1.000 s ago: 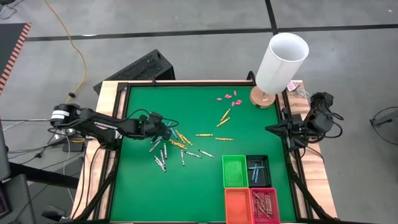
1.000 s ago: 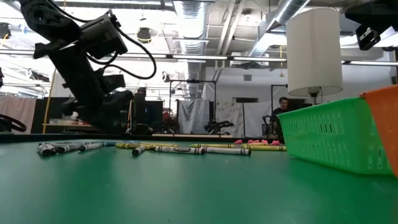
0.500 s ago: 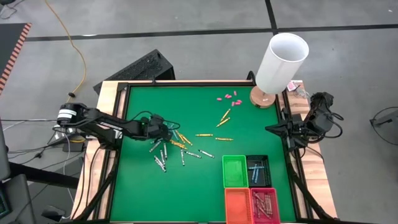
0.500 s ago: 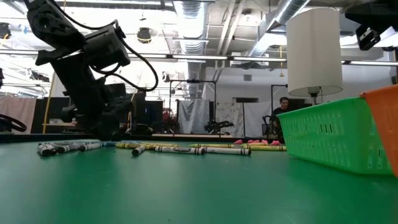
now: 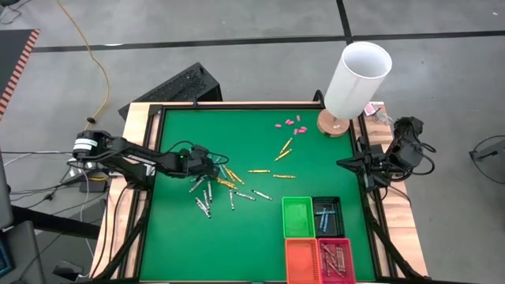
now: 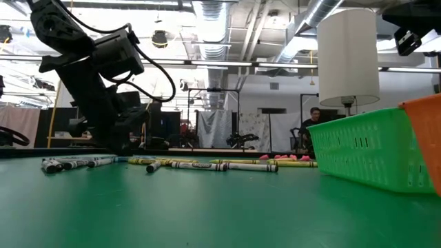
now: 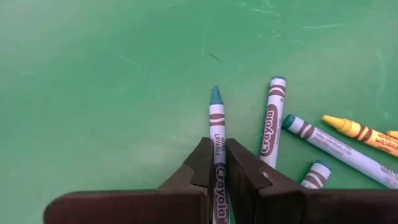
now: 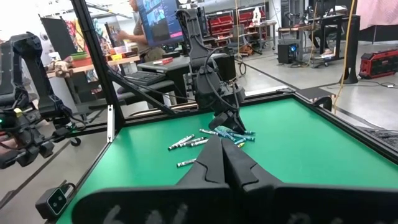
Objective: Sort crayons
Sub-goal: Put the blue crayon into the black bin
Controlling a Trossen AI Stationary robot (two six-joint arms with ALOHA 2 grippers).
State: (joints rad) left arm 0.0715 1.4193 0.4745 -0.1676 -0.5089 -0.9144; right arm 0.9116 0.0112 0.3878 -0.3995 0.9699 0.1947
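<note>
Left gripper (image 7: 219,167) low at mat, fingers clamped on blue crayon (image 7: 216,121), tip projecting ahead; loose crayons (image 5: 215,188) just beside it. Right gripper (image 8: 222,151) parked at right table edge, fingers together, empty

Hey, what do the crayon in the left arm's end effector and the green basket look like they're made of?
Crayon: likely wax, matte blue tip, in a printed paper wrapper, pinched by the left end effector. Green basket: probably molded plastic, slightly glossy, with slotted walls.

Bright even overhead light, soft shadows – ceiling glare, blurry foreground
</note>
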